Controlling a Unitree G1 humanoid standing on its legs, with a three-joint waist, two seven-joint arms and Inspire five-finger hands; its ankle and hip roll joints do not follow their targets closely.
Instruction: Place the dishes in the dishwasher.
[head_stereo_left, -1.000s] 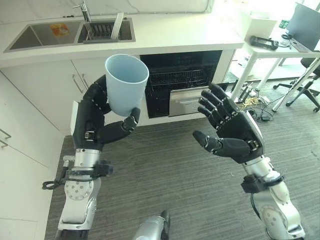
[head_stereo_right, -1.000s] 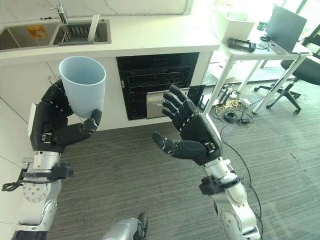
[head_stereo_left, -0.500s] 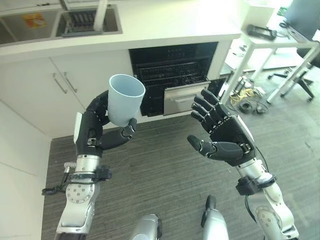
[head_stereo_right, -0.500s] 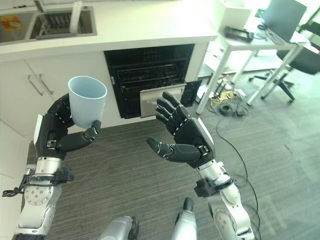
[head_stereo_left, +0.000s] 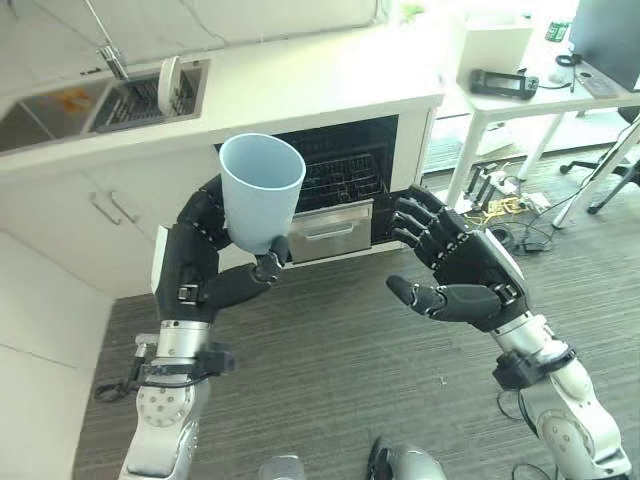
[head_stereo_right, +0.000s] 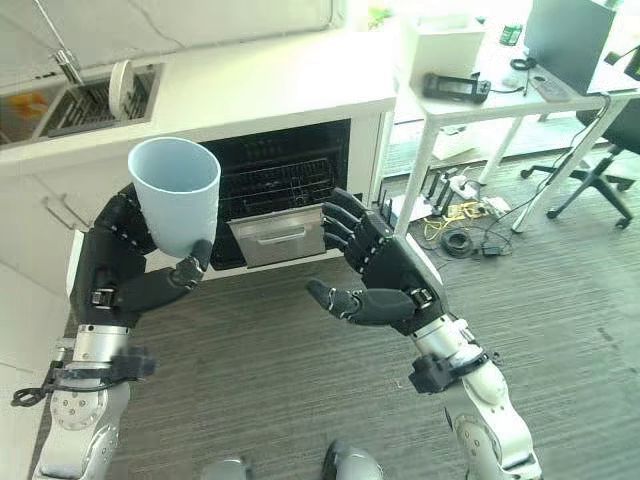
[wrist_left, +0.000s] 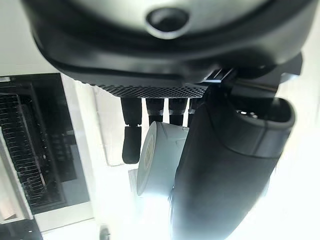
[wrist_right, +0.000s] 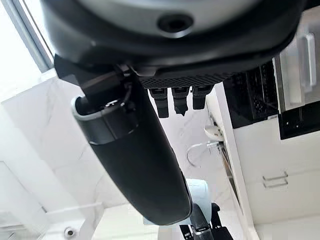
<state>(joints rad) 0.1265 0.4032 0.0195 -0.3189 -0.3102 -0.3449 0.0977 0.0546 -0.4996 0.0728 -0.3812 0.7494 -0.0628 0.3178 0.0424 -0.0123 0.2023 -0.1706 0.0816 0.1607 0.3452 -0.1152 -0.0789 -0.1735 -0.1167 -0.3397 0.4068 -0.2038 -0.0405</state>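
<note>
My left hand (head_stereo_left: 200, 265) is shut on a pale blue cup (head_stereo_left: 260, 190), held upright in front of the counter with its mouth facing up. The cup (wrist_left: 157, 162) also shows past my left hand's fingers (wrist_left: 131, 142) in the left wrist view. The open dishwasher (head_stereo_left: 335, 180) sits under the counter, dark inside, with a wire rack (head_stereo_left: 340, 172) and a steel drawer front (head_stereo_left: 325, 232) pulled slightly out. My right hand (head_stereo_left: 460, 275) hovers open and empty to the right of the cup, in front of the dishwasher.
A sink (head_stereo_left: 140, 95) with a tap (head_stereo_left: 108, 55) and an upright plate (head_stereo_left: 168, 78) is set in the white counter (head_stereo_left: 300, 85). White cabinets (head_stereo_left: 90, 220) stand at the left. A white desk (head_stereo_left: 560, 100) and office chair (head_stereo_right: 590, 170) are at the right, with cables (head_stereo_left: 500, 210) on the floor.
The camera has moved, so the kitchen sits differently in view. My left hand has raised the cup a little. My right hand stays open but has moved.
</note>
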